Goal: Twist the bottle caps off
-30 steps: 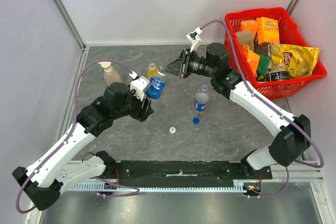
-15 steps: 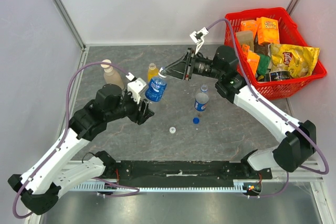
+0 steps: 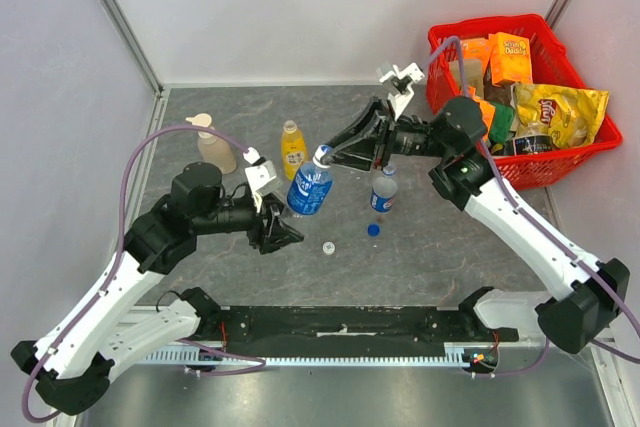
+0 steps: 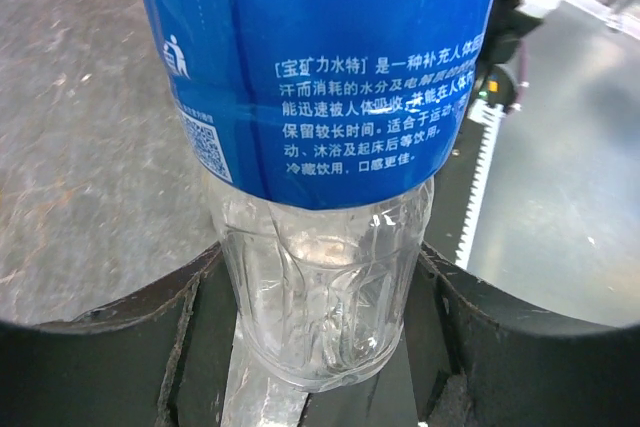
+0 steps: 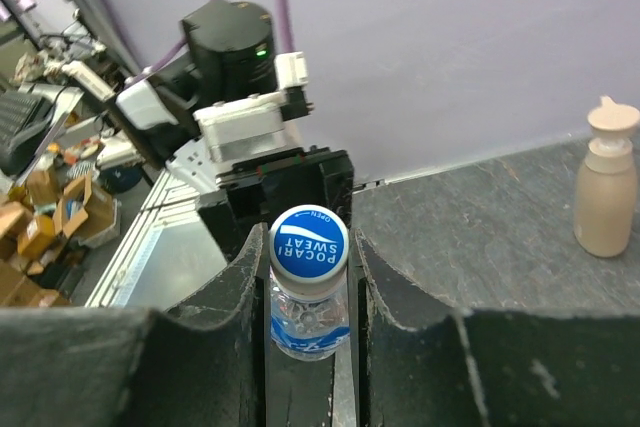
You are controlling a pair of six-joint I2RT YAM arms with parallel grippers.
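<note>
The left jaws are clenched on the clear, ridged bottom of a bottle (image 4: 330,147). One black finger (image 4: 120,347) presses each side of it. The bottle has a big blue label with white writing, and the plastic under the label is see-through. From above, the bottle leans, with its bottom at the left jaws and its top pointing at the right jaws.

The right jaws are pinched on the cap (image 5: 309,242) of this bottle, one finger (image 5: 395,317) tight against each side. The cap is round, with a white rim and a blue top that says POCARI SWEAT.

A juice bottle (image 3: 292,147) full of yellow drink stands on the desk (image 3: 430,257) just beside the right jaws' tips. A second bottle (image 3: 383,190), clear with a blue label, stands under the right jaws. A small blue cap (image 3: 373,230) lies on the desk right by that bottle. A small white cap (image 3: 328,246) lies near the left jaws.

A beige soap bottle (image 3: 213,145) stands well apart from both jaws. A red basket (image 3: 470,137) of snacks sits behind the right arm.
</note>
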